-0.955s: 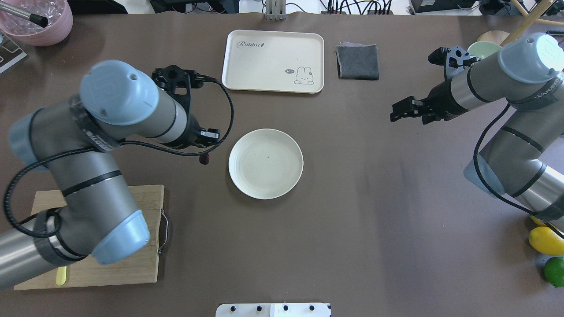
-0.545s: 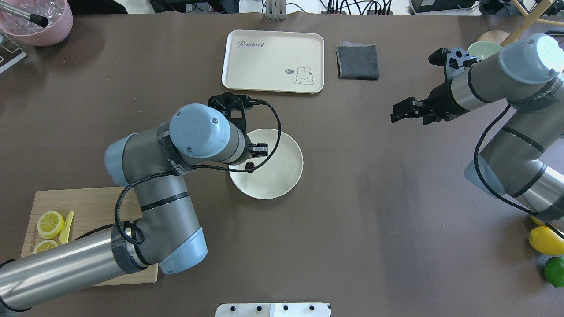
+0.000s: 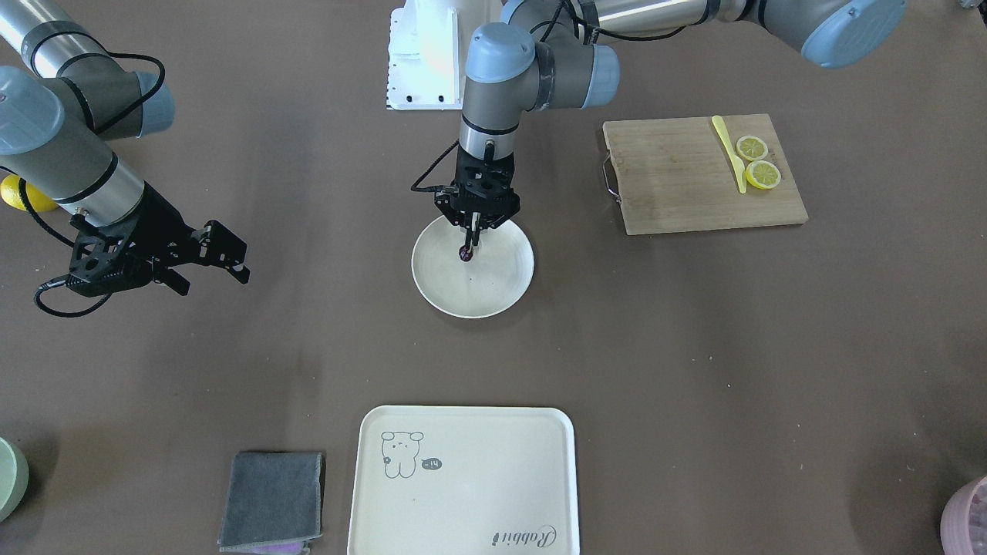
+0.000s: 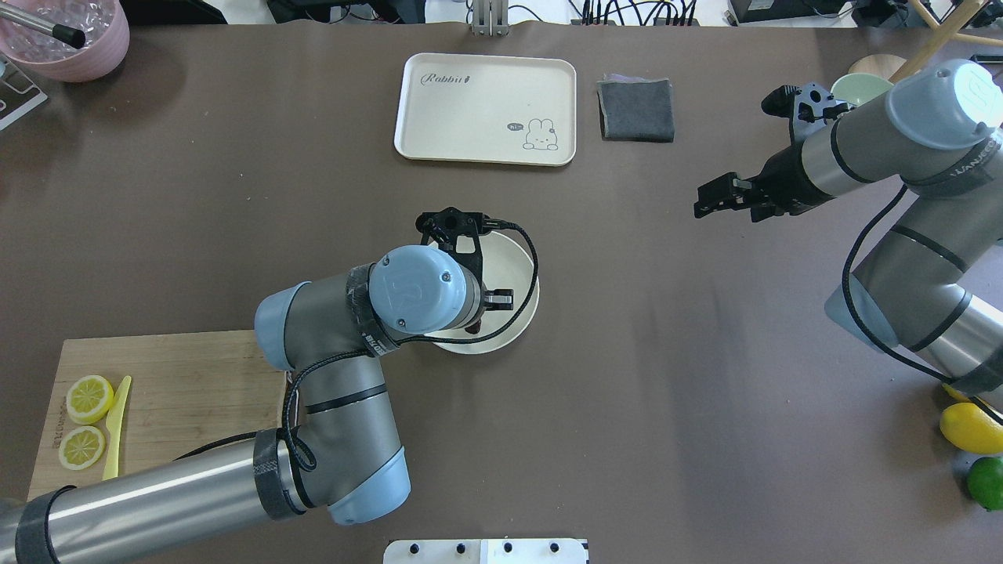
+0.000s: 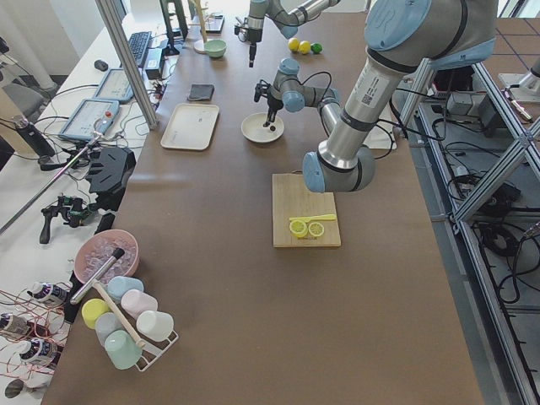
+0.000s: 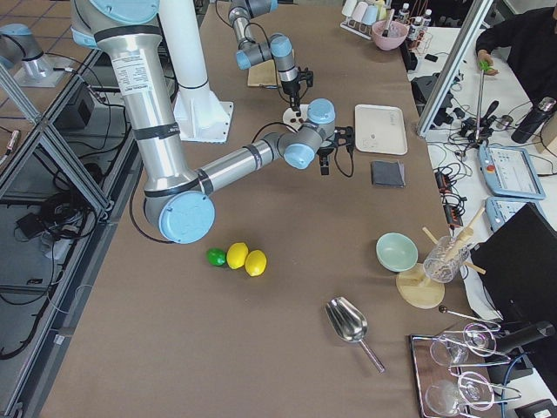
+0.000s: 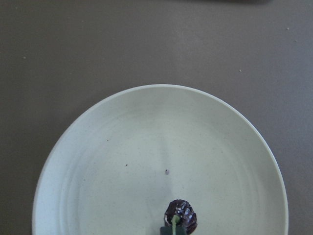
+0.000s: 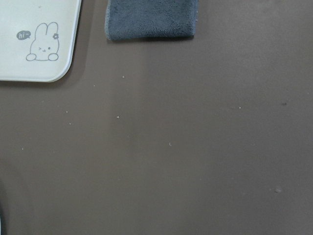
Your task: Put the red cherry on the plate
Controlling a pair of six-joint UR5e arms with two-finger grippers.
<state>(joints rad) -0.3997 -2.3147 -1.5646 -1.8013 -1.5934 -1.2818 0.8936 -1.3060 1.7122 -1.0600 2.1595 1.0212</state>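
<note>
The round cream plate (image 3: 493, 285) lies mid-table. My left gripper (image 3: 472, 230) points straight down over its robot-side half, shut on the stem of the red cherry (image 3: 465, 253). The dark cherry (image 7: 180, 218) hangs just above or at the plate's surface (image 7: 146, 147); I cannot tell whether it touches. In the overhead view the left wrist covers much of the plate (image 4: 513, 254). My right gripper (image 4: 700, 200) hovers open and holds nothing, well off to the plate's right, and it is also seen in the front-facing view (image 3: 220, 270).
A rectangular tray (image 4: 486, 110) with a rabbit drawing and a folded grey cloth (image 4: 636, 110) lie at the far side. A wooden cutting board (image 4: 180, 392) holds lemon slices and a yellow knife. Two lemons (image 4: 972, 427) and a lime (image 4: 986, 482) sit near the right arm's base.
My left arm has carried the cherry rightward, from beside the plate's left rim to over the plate. The cutting board's lemon slices are now uncovered. The right arm has not moved.
</note>
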